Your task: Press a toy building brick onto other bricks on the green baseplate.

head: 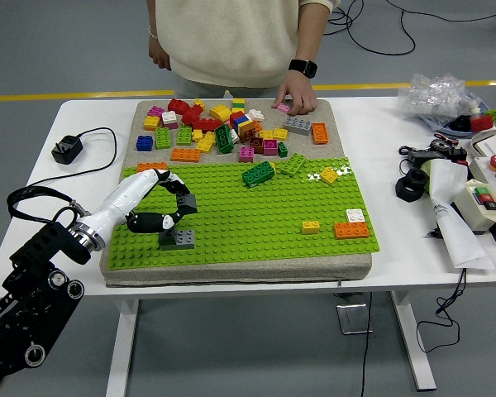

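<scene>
Grey bricks sit at the near left of the green baseplate, the left hand curled just over them with fingertips holding another grey brick, while a person's hand rests on the far loose bricks.

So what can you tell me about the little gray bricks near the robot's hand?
The gray bricks look like shiny plastic, a darker gray piece beside a lighter one, studs on top. They sit upright on the green baseplate, near its front left corner, apart from the other bricks. The robot's left hand hangs over them, black fingers curled down close; whether they touch the bricks cannot be told.
</scene>
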